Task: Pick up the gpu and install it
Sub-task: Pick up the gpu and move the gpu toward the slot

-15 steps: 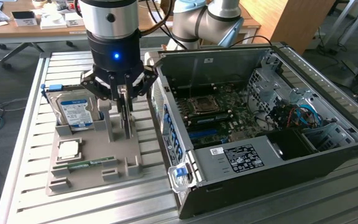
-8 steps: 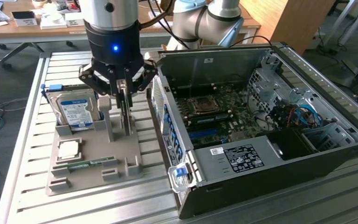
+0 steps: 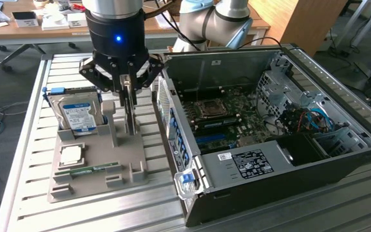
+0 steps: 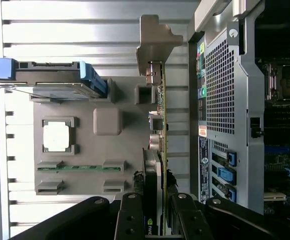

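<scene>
Black 2-finger gripper [image 4: 157,220]: jaws narrowly parted, clamped on both faces of thin green circuit-board gpu [image 4: 153,172]. Gpu: on edge over grey plastic holder tray [image 3: 76,188], long axis parallel to rear panel of black computer case [image 3: 289,174].

Below the pincer [image 3: 129,87] the card [image 3: 131,116] shows edge-on, so neither face can be made out, and its top edge is hidden between the fingers [image 3: 107,77]. The arm [image 3: 116,24] above the pincer runs off the picture's edge, and in the wrist view so do the hard drive [image 4: 45,82] on one side of the pincer and the computer case [image 4: 224,100] on the other. The print on the hard drive's label [image 3: 81,118] and on the case's sticker [image 3: 253,163] is too small to read.
</scene>
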Tool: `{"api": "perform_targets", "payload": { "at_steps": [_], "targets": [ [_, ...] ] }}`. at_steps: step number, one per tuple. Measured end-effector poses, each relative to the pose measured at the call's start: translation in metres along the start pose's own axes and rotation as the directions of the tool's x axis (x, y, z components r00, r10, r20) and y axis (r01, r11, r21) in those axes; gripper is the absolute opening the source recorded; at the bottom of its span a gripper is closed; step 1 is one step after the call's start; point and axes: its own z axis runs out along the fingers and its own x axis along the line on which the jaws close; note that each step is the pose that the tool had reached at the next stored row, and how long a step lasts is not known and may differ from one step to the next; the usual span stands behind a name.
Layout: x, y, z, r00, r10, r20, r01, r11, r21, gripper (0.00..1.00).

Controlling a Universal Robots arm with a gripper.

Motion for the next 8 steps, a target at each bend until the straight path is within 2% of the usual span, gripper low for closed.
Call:
{"api": "perform_targets", "payload": {
  "at_steps": [8],
  "targets": [
    [0.000, 0.0010, -0.0191, 1.0000, 0.000, -0.0001, 0.000, 1.0000, 0.0001, 0.27]
  ]
}}
